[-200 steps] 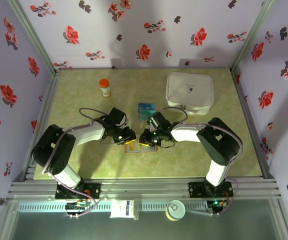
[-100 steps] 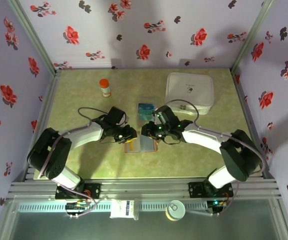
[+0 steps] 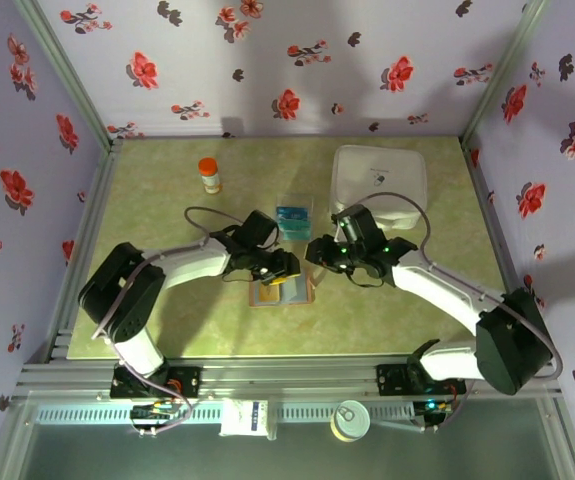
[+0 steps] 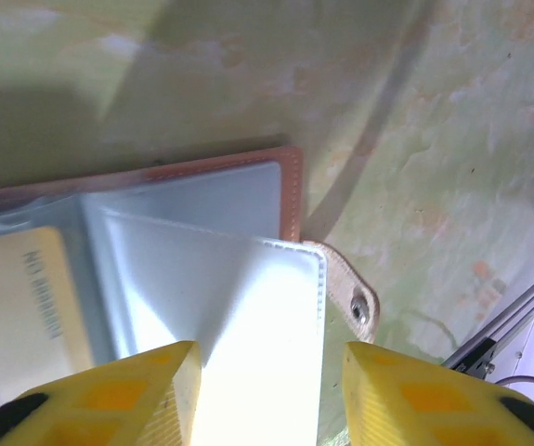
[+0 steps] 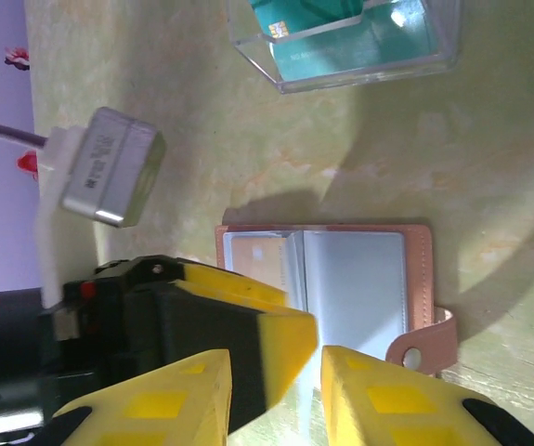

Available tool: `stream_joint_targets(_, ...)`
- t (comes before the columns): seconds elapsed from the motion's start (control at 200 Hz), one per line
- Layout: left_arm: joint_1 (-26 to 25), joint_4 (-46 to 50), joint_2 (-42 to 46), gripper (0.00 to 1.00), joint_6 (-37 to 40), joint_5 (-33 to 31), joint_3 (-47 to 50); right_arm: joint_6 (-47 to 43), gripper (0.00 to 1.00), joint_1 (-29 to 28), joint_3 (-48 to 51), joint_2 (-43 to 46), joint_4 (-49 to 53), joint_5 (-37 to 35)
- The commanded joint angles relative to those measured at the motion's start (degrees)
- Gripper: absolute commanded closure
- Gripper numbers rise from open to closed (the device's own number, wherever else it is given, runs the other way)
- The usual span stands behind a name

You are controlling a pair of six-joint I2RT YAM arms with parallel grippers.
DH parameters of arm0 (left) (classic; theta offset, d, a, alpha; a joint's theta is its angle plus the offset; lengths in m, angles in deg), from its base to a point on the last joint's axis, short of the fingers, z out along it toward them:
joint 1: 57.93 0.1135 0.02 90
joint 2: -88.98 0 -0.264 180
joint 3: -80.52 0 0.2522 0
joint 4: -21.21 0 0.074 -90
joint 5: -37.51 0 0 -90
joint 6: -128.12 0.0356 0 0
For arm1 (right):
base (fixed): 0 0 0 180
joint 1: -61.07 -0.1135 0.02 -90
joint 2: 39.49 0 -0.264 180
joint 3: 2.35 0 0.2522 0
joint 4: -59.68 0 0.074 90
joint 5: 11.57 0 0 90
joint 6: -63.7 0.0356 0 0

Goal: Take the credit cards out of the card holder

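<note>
Pill bottle (image 3: 209,175), one, orange-topped, is standing at the far left of the worktop (image 3: 157,170). Right of it the left fingers (image 4: 267,372) are hovering half parted over the open wallet (image 5: 355,279), gripping nothing. The single wallet is lying flat near the middle of the worktop, between the two arms, with its clear sleeves fanning up.

One pale yellow card (image 4: 34,297) is showing inside a sleeve; whether more are sitting behind it I cannot tell. It is probably going to handle as light, stiff and slick. Pinching its exposed edge while the soft wallet is being pinned down looks best.

Just beyond the wallet, one clear box (image 3: 294,215) is holding teal cards (image 5: 341,42), their count unclear. The right fingers (image 5: 276,372) are hanging slightly open and empty just right of the wallet. One white lidded container (image 3: 379,185) is sitting far right.
</note>
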Motion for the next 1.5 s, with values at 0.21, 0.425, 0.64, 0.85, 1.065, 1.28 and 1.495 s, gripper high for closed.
stream_joint_targets(0.21,-0.17,-0.28,-1.46,0.5,0.6,1.06,-1.54,-0.97,0.67,0.48,0.92,0.53,2.51,-0.26)
stream_joint_targets(0.425,1.4,0.3,0.89,0.49,1.05,0.71,0.29,0.3,0.68,0.35,0.93,-1.36,0.37,1.11)
stream_joint_targets(0.64,4.34,1.76,6.7,0.51,1.87,-0.68,4.25,0.8,0.7,-1.74,-1.59,-7.32,-2.35,4.09)
stream_joint_targets(0.85,8.95,3.89,11.22,0.57,3.72,-1.08,9.08,0.7,0.71,-5.58,-6.19,-14.72,-3.22,5.16)
stream_joint_targets(1.065,11.8,4.01,12.53,0.75,5.03,-1.14,13.55,2.1,0.72,-8.06,-9.06,-20.88,-6.34,6.79)
stream_joint_targets(1.28,12.54,1.45,10.58,0.9,5.55,0.1,15.33,3.94,0.74,-9.36,-10.21,-25.31,-9.23,7.4)
stream_joint_targets(1.495,13.39,-1.48,8.47,0.96,5.83,2.48,15.95,4.4,0.74,-9.73,-9.82,-27.03,-9.73,7.4)
